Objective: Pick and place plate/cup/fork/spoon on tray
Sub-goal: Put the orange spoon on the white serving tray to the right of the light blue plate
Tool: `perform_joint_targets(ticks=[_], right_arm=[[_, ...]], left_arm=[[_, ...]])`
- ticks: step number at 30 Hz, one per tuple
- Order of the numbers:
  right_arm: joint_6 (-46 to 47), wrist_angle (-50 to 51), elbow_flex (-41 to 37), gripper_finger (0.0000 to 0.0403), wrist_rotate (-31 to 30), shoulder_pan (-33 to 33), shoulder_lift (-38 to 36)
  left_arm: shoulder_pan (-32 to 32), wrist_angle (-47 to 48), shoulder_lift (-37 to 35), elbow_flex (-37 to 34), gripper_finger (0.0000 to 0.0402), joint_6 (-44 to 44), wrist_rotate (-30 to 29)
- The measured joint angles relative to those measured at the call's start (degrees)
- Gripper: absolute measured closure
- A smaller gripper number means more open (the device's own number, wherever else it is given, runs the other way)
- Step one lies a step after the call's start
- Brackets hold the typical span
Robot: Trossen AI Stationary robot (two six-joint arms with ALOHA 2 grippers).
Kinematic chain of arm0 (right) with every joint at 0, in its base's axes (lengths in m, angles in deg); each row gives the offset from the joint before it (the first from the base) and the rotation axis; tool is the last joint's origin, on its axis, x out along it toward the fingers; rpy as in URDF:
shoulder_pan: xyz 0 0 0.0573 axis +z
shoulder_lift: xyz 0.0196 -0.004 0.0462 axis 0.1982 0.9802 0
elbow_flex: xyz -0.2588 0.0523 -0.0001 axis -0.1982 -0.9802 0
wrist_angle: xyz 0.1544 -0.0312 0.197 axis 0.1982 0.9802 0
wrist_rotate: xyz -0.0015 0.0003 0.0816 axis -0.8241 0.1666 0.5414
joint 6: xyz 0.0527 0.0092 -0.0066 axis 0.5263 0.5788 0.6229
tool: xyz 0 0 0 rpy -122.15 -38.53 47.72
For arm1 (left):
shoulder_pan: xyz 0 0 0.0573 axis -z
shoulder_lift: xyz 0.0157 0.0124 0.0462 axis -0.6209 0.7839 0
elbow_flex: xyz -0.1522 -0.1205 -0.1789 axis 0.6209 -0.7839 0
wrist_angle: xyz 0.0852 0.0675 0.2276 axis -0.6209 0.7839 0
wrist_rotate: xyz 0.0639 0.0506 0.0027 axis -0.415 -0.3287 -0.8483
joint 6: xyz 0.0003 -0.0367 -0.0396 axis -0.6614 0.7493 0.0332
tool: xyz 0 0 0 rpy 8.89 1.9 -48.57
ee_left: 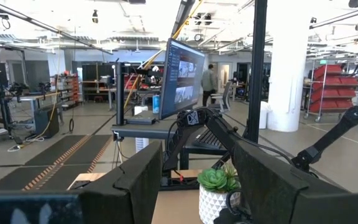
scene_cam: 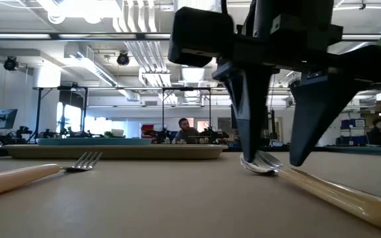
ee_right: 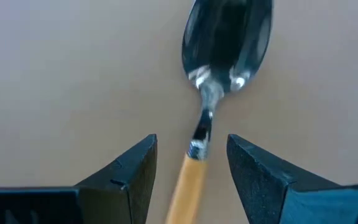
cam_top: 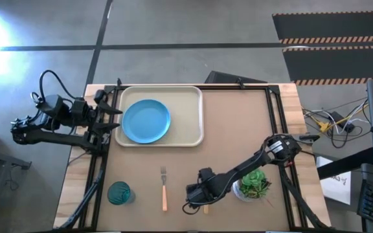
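Brown and bare for the most part, the worktop [cam_top: 238, 129] carried everything, and the cream-beige tray [cam_top: 190, 113] lay flat at its far left corner. The sky-blue plate [cam_top: 146, 121] sat inside the tray, over toward its left half. Near the front right stood a green plant in a white pot [cam_top: 254, 184], right by the right arm. The teal cup [cam_top: 120, 193] stood upright at the front left, well apart from the tray. The fork [cam_top: 164, 188] lay on the worktop between the cup and the right claw, tines pointing toward the tray, orange handle toward the front edge. The spoon [ee_right: 219, 68] lay flat on the worktop near the front, just beside the plant, with the right claw [ee_right: 191, 180] low over it, fingers spread either side of the spot where the metal neck joined the orange handle, neither pad touching it. The left claw [cam_top: 114, 116] waited high above the table, its fingers spread with nothing between them.
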Motion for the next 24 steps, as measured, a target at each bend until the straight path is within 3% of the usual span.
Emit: perform_joint_targets(ticks=[6, 24], right_arm=[[4.31, -0.34, -0.02, 0.022, -1.53, 0.0, 0.04], [4.59, -0.93, 0.02, 0.022, 5.75, 0.02, 2.21]], left_arm=[[-0.02, -0.57, -0.14, 0.0, 0.0217, 0.0, 0.0], [0.0, -0.43, -1.38, 0.0, 0.0217, 0.0, 0.02]])
